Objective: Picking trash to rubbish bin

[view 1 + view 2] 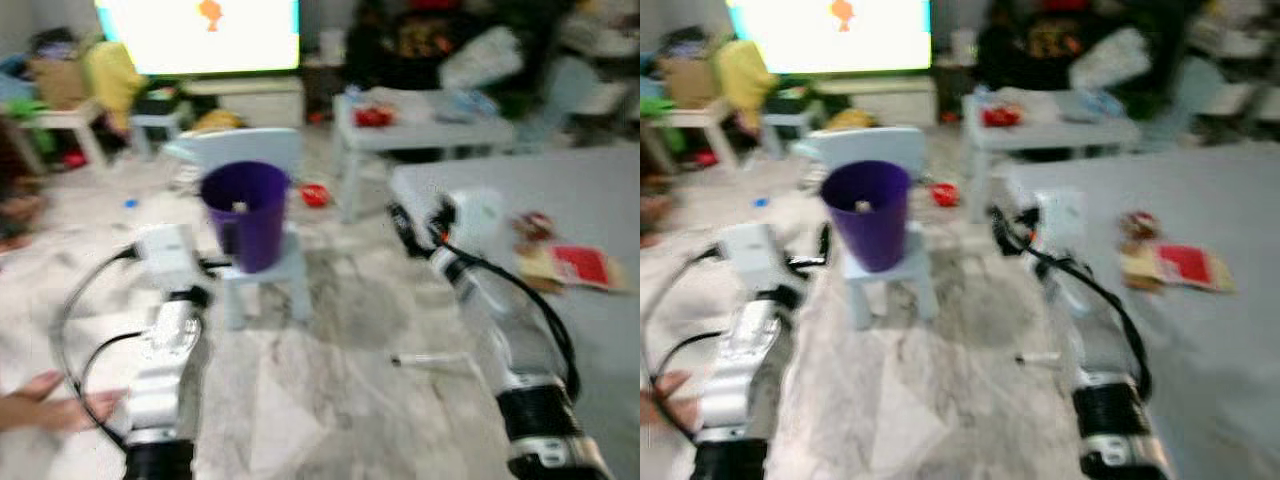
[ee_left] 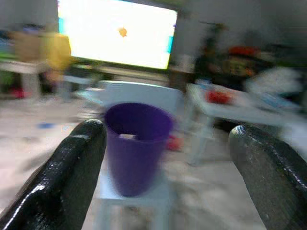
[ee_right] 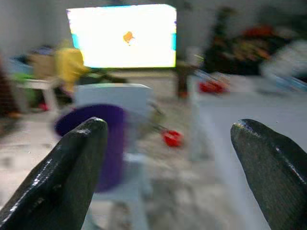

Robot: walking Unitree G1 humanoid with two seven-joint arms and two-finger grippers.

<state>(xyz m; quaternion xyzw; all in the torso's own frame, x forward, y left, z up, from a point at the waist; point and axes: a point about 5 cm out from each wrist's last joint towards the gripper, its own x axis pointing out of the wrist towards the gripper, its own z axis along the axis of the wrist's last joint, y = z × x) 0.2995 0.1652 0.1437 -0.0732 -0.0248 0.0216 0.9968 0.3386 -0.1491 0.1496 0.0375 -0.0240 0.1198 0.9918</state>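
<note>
Standing on a small pale chair (image 1: 262,270) just ahead of the robot is the purple rubbish bin (image 1: 246,213). A little pale scrap (image 1: 239,207) sits inside it, so it looks like some trash may already be in.

Both arms are held out in front. The left end effector (image 2: 165,177) has its two black fingers (image 2: 72,177) spread wide with nothing between them, and it looks straight at the bin. The right end effector (image 3: 172,177) is also spread wide and holds nothing.

More trash seems to be left. A thin white stick-like thing (image 1: 432,358) near the right arm is just a leg of the folding table. A red and tan wrapper (image 1: 565,265) lies on the grey table top (image 1: 600,200) to the right. A small red thing (image 1: 314,194) sits on the floor behind the chair, beside a low pale counter (image 1: 420,130).

A person's feet rest on the floor at the left edge.

My guess is the job is partly done, and the robot must next go and pick up another piece. The views are blurry, so small things are hard to tell.
</note>
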